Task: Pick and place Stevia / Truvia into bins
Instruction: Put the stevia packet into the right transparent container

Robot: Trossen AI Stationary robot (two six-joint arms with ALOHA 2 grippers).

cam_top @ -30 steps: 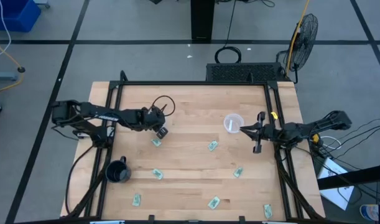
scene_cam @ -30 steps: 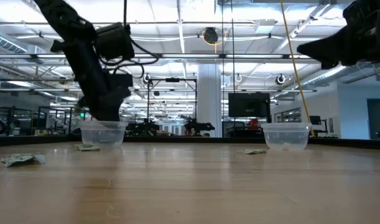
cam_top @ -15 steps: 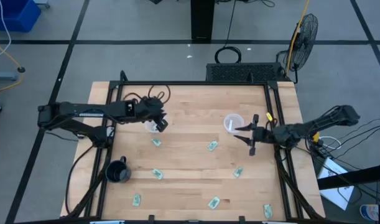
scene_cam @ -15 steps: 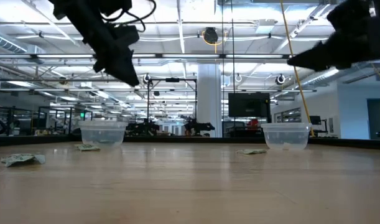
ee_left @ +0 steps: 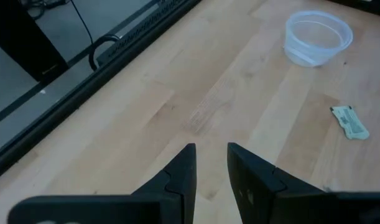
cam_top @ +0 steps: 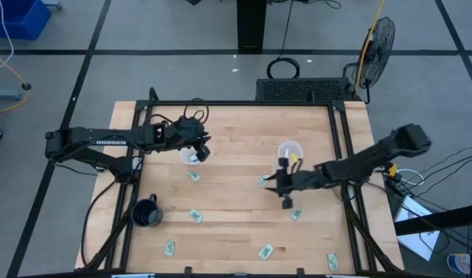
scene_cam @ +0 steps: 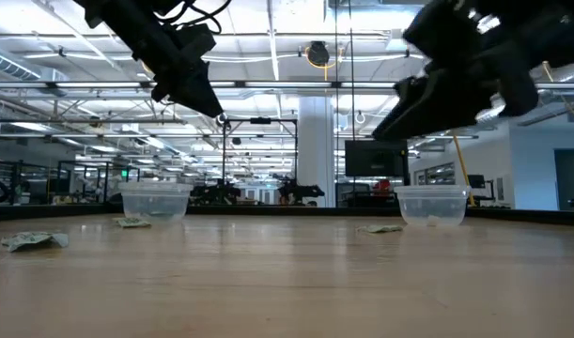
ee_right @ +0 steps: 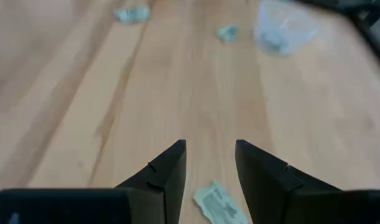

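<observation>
two dark arms work over a pale wood table (cam_top: 236, 224) scattered with green-and-white packets.

the left gripper (cam_top: 202, 150) hangs above the left cup (cam_top: 190, 156), which stands on the table's left half toward the far edge; its fingers (ee_left: 185, 174) are parted by a narrow gap with nothing between them. in the left wrist view the right cup (ee_left: 318, 37) stands off beyond those fingers, with one packet (ee_left: 349, 121) lying flat near it.

the right arm reaches in from the right edge to the table's middle. the right gripper (cam_top: 285, 191) hovers just on the near side of the right cup (cam_top: 290, 152), its fingers (ee_right: 165, 171) spread apart and holding nothing. in the right wrist view a packet (ee_right: 217, 203) lies on the wood in the gap between them.

from above, one packet (cam_top: 195, 176) lies just on the near side of the left cup, another (cam_top: 263, 181) beside the right gripper, and another (cam_top: 295, 214) a little nearer the near edge. more lie along the near edge: one (cam_top: 195, 215) by the black mug (cam_top: 145, 213), one (cam_top: 169, 248) toward the near left corner, one (cam_top: 266, 251) at the middle, one (cam_top: 333, 261) at the near right corner.

from table height both cups (scene_cam: 156, 201) show clear walls, and crumpled packets (scene_cam: 28, 240) rest on the wood.
</observation>
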